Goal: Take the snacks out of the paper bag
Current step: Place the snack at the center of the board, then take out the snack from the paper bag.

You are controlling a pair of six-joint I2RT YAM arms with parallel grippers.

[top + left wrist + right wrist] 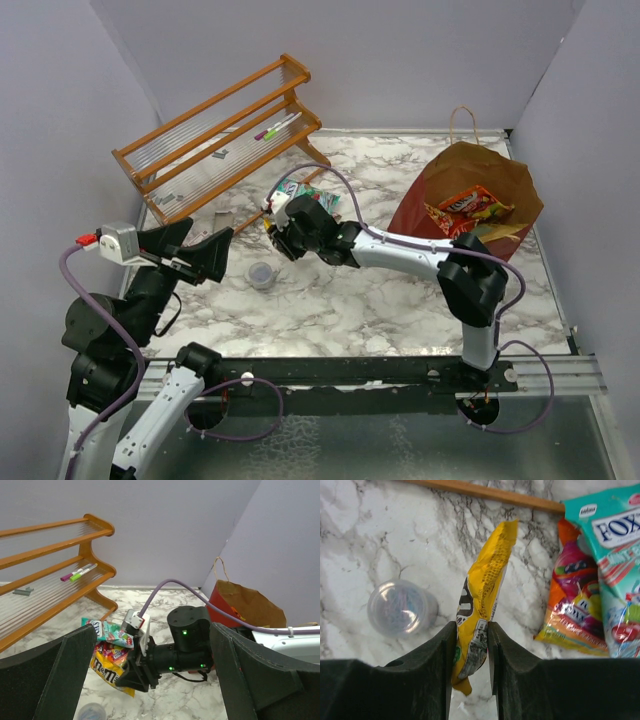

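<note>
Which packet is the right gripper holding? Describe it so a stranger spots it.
Start at the wooden rack, far left; before its foot lies a cluster of candy packets. The yellow packet stands edge-on, pinched by the right gripper. It alone is yellow and on edge; the teal packet and orange packet lie flat.

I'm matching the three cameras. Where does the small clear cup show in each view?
Top external: clear cup left of centre.
Left wrist: cup at bottom edge, left of middle.
Right wrist: cup at left.
Shared landmark: teal Fox's packet.
</note>
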